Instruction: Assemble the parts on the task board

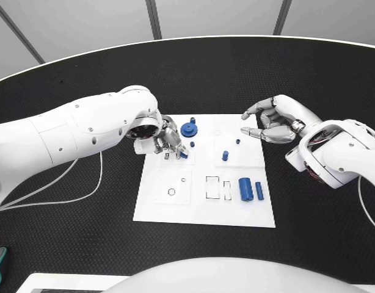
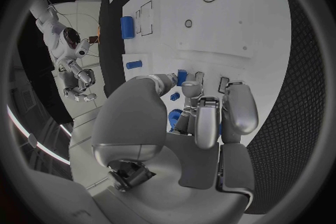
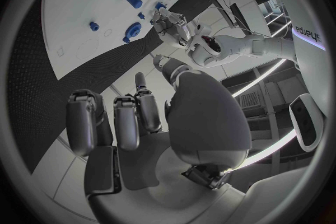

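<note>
Head view: white task board [image 1: 207, 207] flat in the middle of the black counter [image 1: 82, 244], long side running toward the robot. Left hand [image 1: 167, 141] down over the board's far left part, fingertips pinched around a small blue part [image 1: 184, 155] clear above the surface; left wrist view backs that up, blue piece [image 2: 181, 77] sitting between the fingers [image 2: 207, 117]. Round blue part [image 1: 189, 129] just beside that hand, near the far edge. Right hand [image 1: 274, 124] hovering off the board's far right corner, fingers curled loosely but apart, nothing in it. Small blue peg [image 1: 225, 155] upright mid-board. Two longer blue parts [image 1: 247, 190] lying side by side toward the right edge, next to a pair of rectangular outlines [image 1: 213, 187]. Couple of small ring marks [image 1: 171, 191] on the left half.
</note>
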Controlling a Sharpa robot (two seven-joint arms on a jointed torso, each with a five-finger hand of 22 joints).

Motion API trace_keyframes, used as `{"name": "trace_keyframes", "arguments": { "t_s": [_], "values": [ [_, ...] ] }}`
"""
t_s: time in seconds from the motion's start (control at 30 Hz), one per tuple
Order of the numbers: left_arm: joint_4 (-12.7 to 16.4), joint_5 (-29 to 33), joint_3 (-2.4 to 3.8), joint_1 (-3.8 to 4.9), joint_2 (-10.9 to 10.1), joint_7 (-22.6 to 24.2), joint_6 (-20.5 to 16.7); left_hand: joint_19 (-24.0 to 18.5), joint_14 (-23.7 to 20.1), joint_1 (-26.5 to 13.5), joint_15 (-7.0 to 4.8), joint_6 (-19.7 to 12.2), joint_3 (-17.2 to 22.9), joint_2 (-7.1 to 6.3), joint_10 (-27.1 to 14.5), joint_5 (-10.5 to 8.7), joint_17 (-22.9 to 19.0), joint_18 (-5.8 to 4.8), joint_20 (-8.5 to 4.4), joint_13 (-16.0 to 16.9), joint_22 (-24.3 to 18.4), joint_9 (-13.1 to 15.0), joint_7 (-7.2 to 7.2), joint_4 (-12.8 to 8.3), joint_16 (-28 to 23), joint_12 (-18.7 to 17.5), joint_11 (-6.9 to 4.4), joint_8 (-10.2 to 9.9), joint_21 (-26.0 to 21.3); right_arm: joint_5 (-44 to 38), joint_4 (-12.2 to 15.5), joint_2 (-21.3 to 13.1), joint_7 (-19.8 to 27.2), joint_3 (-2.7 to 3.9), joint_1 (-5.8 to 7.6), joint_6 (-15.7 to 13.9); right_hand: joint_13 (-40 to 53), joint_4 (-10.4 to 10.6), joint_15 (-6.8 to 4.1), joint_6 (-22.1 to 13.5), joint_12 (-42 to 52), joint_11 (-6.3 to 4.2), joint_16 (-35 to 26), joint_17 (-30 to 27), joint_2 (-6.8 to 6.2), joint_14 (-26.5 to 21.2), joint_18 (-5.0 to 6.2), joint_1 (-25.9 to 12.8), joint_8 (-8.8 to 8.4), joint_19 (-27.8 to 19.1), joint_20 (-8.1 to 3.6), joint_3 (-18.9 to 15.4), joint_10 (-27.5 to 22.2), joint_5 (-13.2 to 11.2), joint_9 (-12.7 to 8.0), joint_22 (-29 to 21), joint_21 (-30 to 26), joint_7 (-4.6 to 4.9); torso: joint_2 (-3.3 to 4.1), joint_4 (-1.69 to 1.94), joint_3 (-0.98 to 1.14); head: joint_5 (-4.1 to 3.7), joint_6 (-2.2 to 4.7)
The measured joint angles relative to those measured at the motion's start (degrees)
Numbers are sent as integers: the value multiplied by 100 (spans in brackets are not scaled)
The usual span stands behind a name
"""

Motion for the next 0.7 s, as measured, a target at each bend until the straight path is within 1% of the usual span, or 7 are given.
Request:
{"name": "trace_keyframes", "arguments": {
  "t_s": [0.13,0.27,0.33,0.4,0.47,0.53,0.7],
  "values": [
    [-5,104,0,-1,-12,64,-44,0,0,-78,0,-35,94,-78,0,287,0,0,0,-24,17,75,34,-18,0,0,1,89,26,0,-3,0,0,0,0,0,0,0,0,0,0,0,0,0,0,0,0,0,0,0,0,0,0,0,0,0,0,0,-2,0,0,3,0],
    [9,332,-1,-1,-58,163,-158,0,0,-130,0,-35,94,-130,26,416,0,0,0,-16,29,98,34,-18,0,0,27,137,26,0,-6,-5,1,0,0,-1,0,0,0,0,0,0,0,0,0,0,0,0,0,0,0,0,0,0,0,0,0,0,-3,0,1,5,8],
    [17,541,-1,-1,-102,233,-242,0,0,-199,0,-35,174,-166,45,586,0,0,0,14,29,129,34,-99,0,0,40,161,26,0,-11,-7,5,0,0,-3,0,0,0,0,0,0,0,0,0,0,0,0,0,0,0,0,0,0,0,0,0,0,-4,1,1,8,16],
    [18,727,-1,-1,-146,308,-314,0,0,-251,0,-32,175,-163,100,713,0,0,0,38,29,130,33,-99,0,31,28,177,26,0,-17,-6,11,0,0,-5,0,0,0,0,0,0,0,0,0,0,0,0,0,0,0,0,0,0,1,0,0,0,-7,4,1,8,26],
    [1,909,-1,-1,-190,382,-371,0,0,-306,0,44,193,-219,162,879,0,0,0,80,29,131,25,-117,0,52,7,179,26,0,-31,-2,15,0,0,-5,0,0,0,0,0,0,0,0,0,0,0,0,0,0,0,0,0,0,0,0,0,0,-11,8,0,3,37],
    [-36,1009,0,-1,-214,433,-387,0,0,-355,0,97,209,-266,230,1112,0,0,0,129,36,130,12,-185,0,95,-1,180,26,0,-53,11,20,0,0,-5,-1,0,0,0,0,0,0,0,0,0,0,0,0,0,0,0,0,0,1,0,0,0,-18,11,-1,-2,55],
    [-106,886,0,-19,-234,526,-334,0,0,-418,0,168,160,-279,281,1396,0,0,0,176,46,106,1,-234,0,117,-12,180,49,0,-105,51,42,-1,-1,-3,-1,0,0,0,0,0,0,0,0,0,0,0,0,0,0,0,0,0,1,0,0,0,-38,14,-5,0,157]
  ]
}}
